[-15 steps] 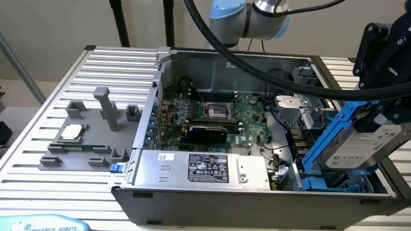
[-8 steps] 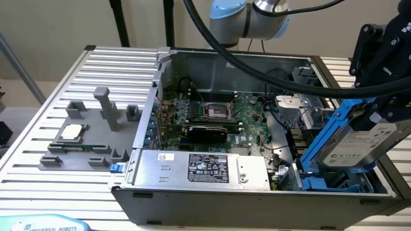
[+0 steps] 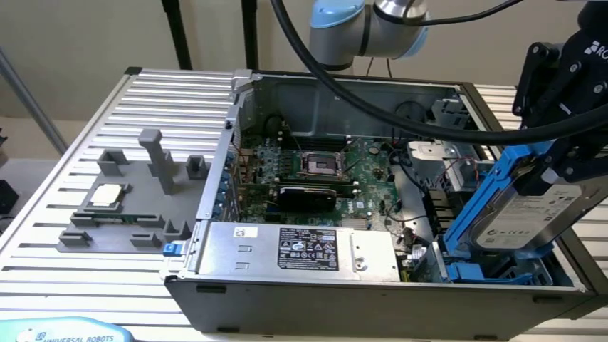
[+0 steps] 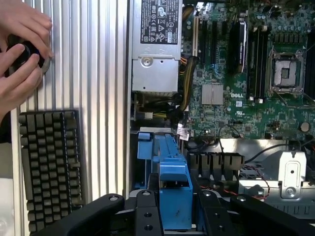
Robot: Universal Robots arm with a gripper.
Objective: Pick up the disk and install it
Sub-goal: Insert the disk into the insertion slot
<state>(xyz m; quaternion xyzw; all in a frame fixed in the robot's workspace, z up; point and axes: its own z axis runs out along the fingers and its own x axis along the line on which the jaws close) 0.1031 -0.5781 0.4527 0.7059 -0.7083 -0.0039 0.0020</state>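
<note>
**Disk gripped, hanging over the bay**

The open PC case [image 3: 332,303] lies on its side, so its drive bay [image 3: 489,273] faces up, right below the gripper [image 4: 178,215]. The disk [image 3: 532,214] hangs tilted just under the gripper and above the bay, not seated. We judge the tilt lines its blue carrier [image 4: 173,182] up with the bay. Fingers [image 4: 147,216] are clamped across the disk's flat faces, one of them on the label face.

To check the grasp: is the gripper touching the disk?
Touching. In the wrist view the gripper clamps the disk by its blue carrier.
</note>
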